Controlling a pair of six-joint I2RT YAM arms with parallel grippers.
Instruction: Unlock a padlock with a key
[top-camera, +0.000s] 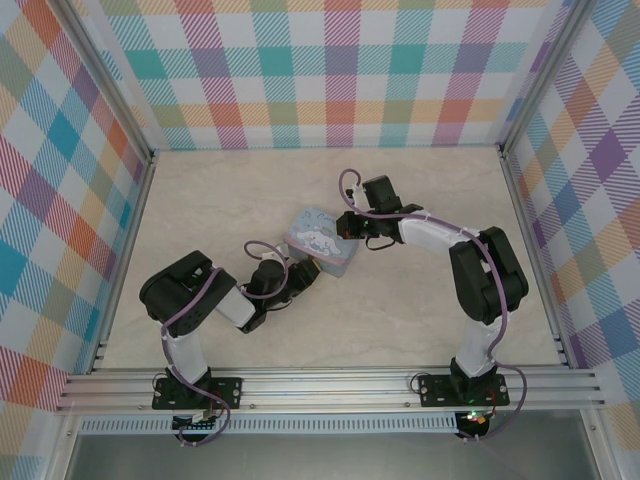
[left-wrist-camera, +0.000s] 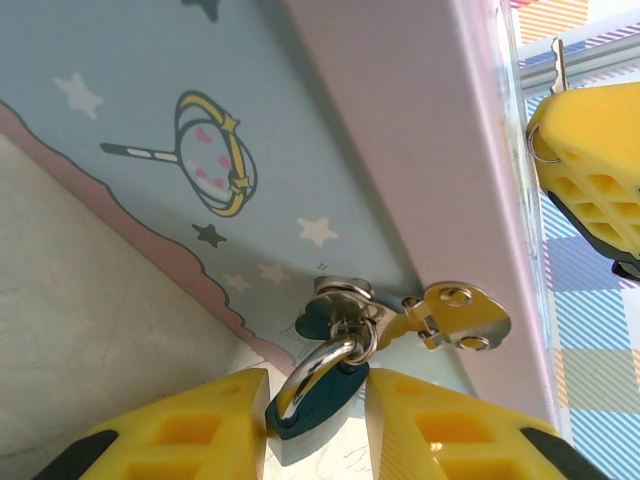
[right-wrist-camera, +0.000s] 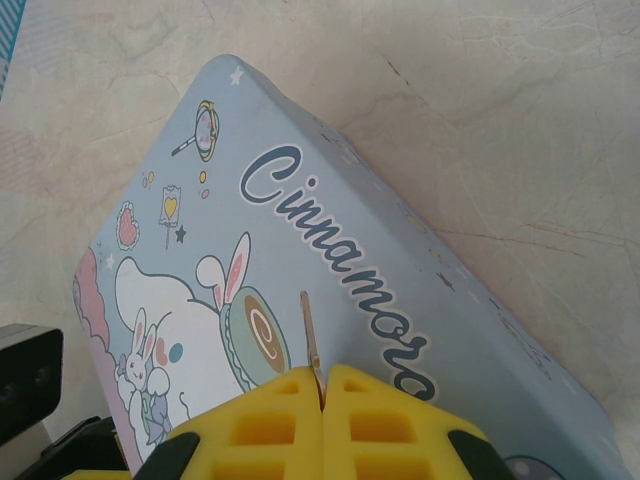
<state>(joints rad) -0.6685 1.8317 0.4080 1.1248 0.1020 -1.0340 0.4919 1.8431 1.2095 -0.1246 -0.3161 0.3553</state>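
Note:
The small padlock (left-wrist-camera: 322, 405) has a teal body and a silver shackle. It hangs from the metal hasp (left-wrist-camera: 455, 315) on the side of the light blue cartoon tin (top-camera: 320, 243). My left gripper (left-wrist-camera: 315, 435) is at the tin's near-left side, and its yellow fingers are closing on the padlock body from both sides. My right gripper (right-wrist-camera: 323, 395) hovers over the tin's lid (right-wrist-camera: 330, 230), shut on the thin key (right-wrist-camera: 310, 330). The key's blade sticks out past the fingertips. In the left wrist view the right gripper's finger (left-wrist-camera: 590, 170) and the key (left-wrist-camera: 557, 65) appear beyond the tin's edge.
The tin sits mid-table on the marble-patterned top (top-camera: 430, 300). Checkered walls (top-camera: 330, 70) close in the back and both sides. The left gripper (top-camera: 303, 275) and right gripper (top-camera: 347, 224) stand on opposite sides of the tin, close together.

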